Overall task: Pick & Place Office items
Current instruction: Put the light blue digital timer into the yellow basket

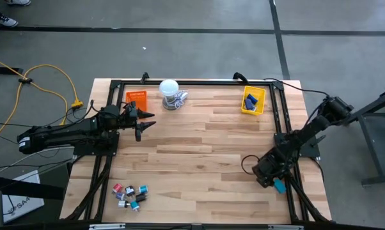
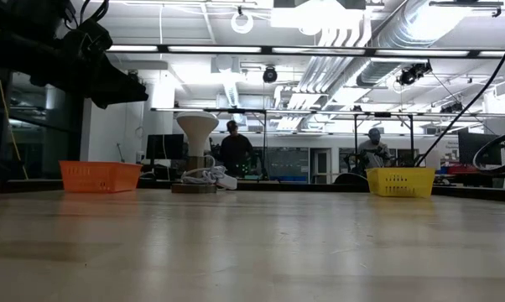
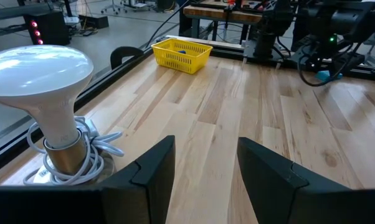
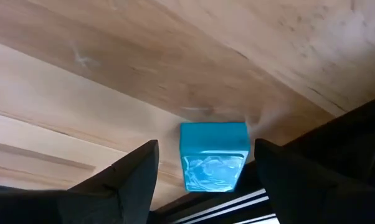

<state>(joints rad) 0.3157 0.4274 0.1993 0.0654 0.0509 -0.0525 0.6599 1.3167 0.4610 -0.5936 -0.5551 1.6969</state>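
A teal block (image 4: 213, 154) lies flat on the wood at the table's near right, close against the black frame rail (image 4: 337, 143). My right gripper (image 4: 205, 147) points steeply down over it, open, one finger on either side and a gap to each. In the high view the block (image 1: 280, 186) peeks out beside that gripper (image 1: 274, 179). Several small red, black, teal and white office items (image 1: 130, 195) lie clustered at the near left. My left gripper (image 1: 146, 121) hovers open and empty at the far left, near the orange tray (image 1: 136, 98).
A yellow tray (image 1: 253, 100) holding blue pieces stands at the far right. A white round-topped object (image 1: 170, 94) with a coiled cord stands at the far middle, close to my left gripper (image 3: 206, 152). Black frame rails run along the table's edges. People stand in the room behind.
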